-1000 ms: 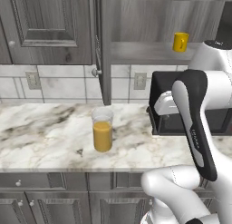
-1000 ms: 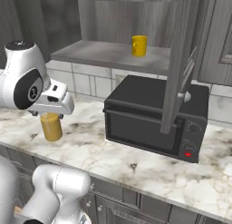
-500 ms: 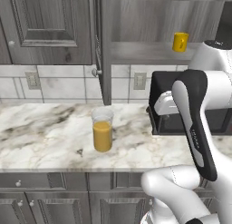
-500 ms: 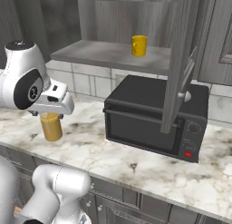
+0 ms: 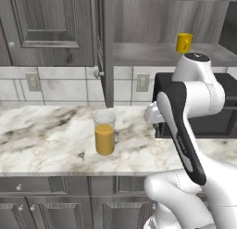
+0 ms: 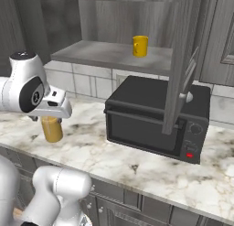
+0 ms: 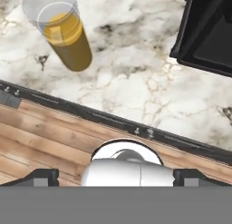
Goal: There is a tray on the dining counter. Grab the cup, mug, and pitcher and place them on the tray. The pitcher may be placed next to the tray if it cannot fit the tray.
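Observation:
The pitcher, a clear glass cylinder half full of orange liquid, stands upright on the tile-backed marble worktop. My gripper hovers above the worktop's front edge, to the pitcher's right, and points down. It is open, its fingertips wide apart with nothing between them. The mug, squat and golden yellow, sits on the shelf of the open wall cabinet above the microwave. The tray, the dining counter and the cup are out of view.
A black microwave stands on the worktop to the right of the pitcher. The open cabinet door juts out over it. Wall tiles with outlets back the worktop, and wood floor lies below its edge.

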